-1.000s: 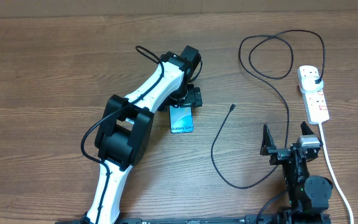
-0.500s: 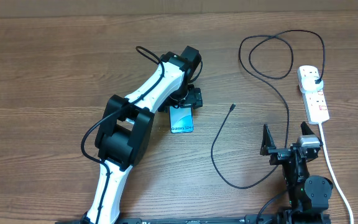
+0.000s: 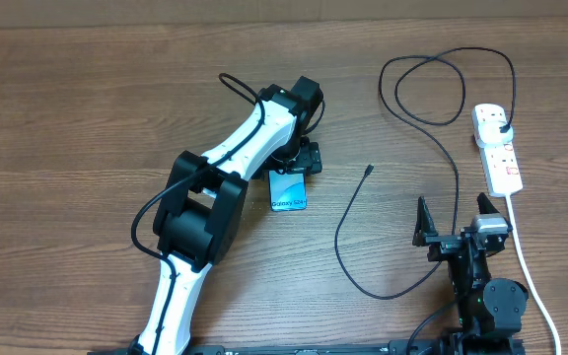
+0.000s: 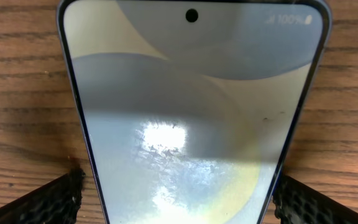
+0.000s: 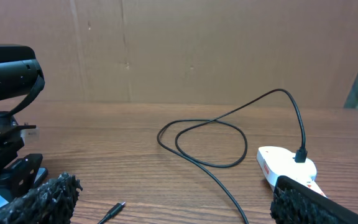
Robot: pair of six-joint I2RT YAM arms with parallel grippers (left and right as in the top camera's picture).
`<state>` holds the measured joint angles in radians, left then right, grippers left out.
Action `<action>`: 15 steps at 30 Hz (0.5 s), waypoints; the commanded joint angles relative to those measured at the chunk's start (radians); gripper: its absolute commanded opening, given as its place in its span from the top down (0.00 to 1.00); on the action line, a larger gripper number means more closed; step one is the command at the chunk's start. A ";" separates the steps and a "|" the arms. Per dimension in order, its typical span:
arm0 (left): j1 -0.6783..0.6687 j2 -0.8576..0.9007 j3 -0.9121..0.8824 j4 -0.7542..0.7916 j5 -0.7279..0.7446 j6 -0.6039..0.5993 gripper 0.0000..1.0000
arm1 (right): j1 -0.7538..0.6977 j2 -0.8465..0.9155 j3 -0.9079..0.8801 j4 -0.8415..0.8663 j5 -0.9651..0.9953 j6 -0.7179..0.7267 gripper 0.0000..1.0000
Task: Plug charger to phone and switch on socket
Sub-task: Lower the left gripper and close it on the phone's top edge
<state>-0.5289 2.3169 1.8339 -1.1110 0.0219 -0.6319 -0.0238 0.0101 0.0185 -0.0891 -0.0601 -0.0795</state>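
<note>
A brown wood-grain surface (image 3: 87, 99) runs back to a plain cardboard wall (image 5: 197, 50). The white-and-black left arm (image 3: 245, 148) stretches diagonally, wrist bent over the slim phone with a pale blue-teal screen (image 3: 288, 189). The left fingers (image 4: 48, 202) are spread, 1 beside each long edge. The right arm (image 3: 481, 276) sits folded at the near edge, right fingers (image 5: 42, 199) wide apart. The thin black charger cable (image 3: 338, 237) has its tip (image 3: 367, 171) right of the phone and its plug (image 3: 502, 126) in the white power strip (image 3: 497, 148).

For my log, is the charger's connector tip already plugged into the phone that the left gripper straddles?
Not plugged in: the overhead view shows the charger's connector tip lying loose on the table, apart from the phone. The left gripper does straddle the phone.
</note>
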 commanded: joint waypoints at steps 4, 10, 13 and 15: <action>-0.015 0.018 -0.027 0.009 -0.004 -0.038 0.00 | 0.002 -0.007 -0.010 0.008 0.007 -0.004 0.00; -0.016 0.018 -0.027 0.008 -0.003 -0.037 0.00 | 0.002 -0.007 -0.010 0.008 0.007 -0.004 0.00; -0.016 0.018 -0.027 0.004 -0.004 -0.033 0.00 | 0.002 -0.007 -0.010 0.008 0.007 -0.004 0.00; -0.016 0.018 -0.027 0.004 -0.003 -0.034 0.00 | 0.002 -0.007 -0.010 0.008 0.007 -0.004 0.00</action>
<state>-0.5308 2.3169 1.8328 -1.1091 0.0223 -0.6521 -0.0238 0.0101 0.0185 -0.0887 -0.0601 -0.0788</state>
